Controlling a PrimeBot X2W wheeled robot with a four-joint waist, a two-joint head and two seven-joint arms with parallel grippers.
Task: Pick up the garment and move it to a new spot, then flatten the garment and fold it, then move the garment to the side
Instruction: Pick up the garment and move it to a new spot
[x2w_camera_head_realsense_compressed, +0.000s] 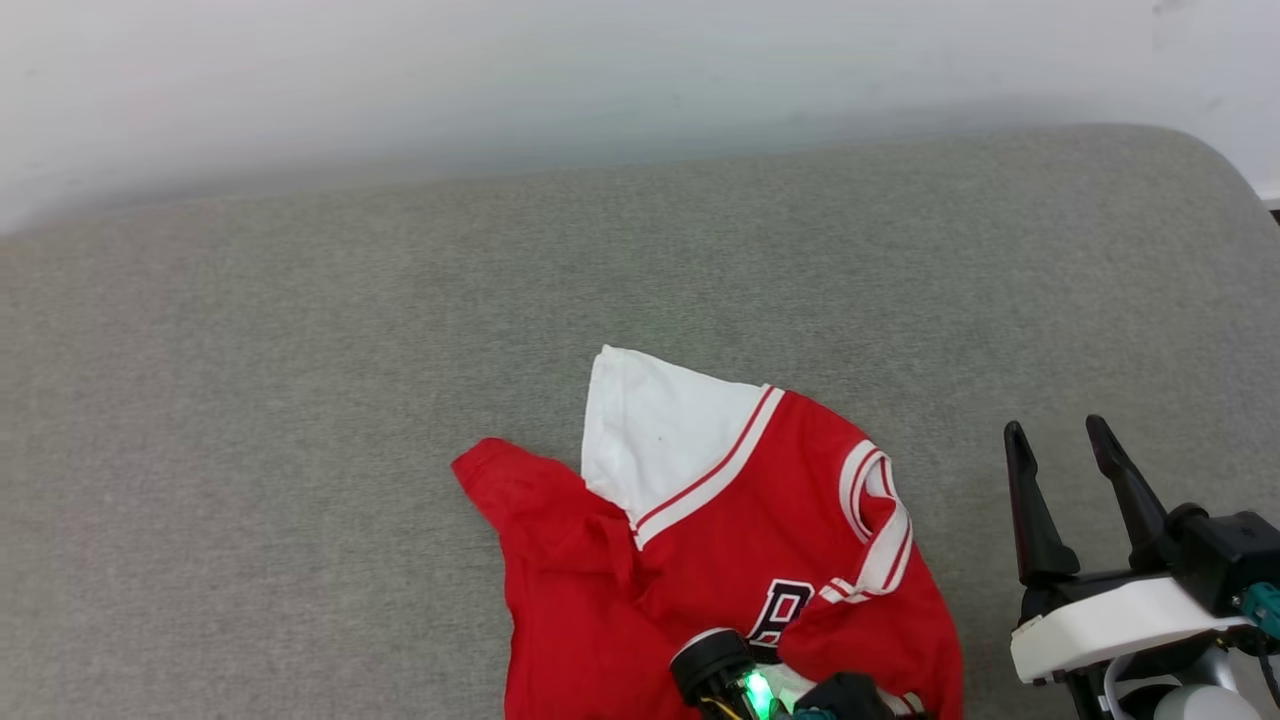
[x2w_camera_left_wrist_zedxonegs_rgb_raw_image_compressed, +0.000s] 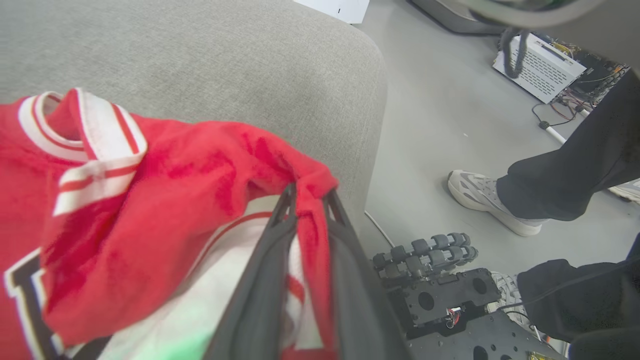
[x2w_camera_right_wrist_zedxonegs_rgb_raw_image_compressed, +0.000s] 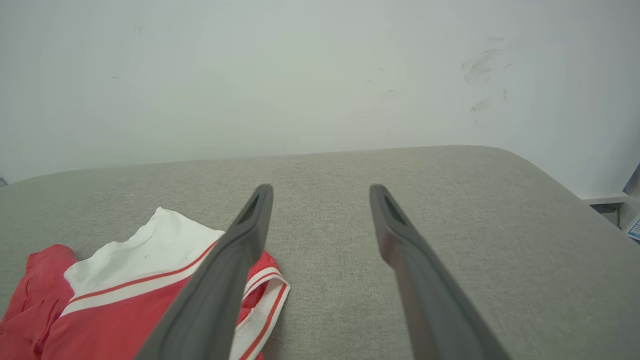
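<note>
Garment (x2w_camera_head_realsense_compressed: 720, 520): crumpled red jersey, near fold clamped in left pincer (x2w_camera_left_wrist_zedxonegs_rgb_raw_image_compressed: 307, 197); right pincer (x2w_camera_head_realsense_compressed: 1065, 440) gaping, empty, just to its right.

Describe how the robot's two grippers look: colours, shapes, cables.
The right gripper has two long, tapering dark grey fingers with slotted tips, on a white moulded shell with a black block and a teal connector behind. The left gripper has matching dark fingers; a green light glows beside its black round housing.
</note>
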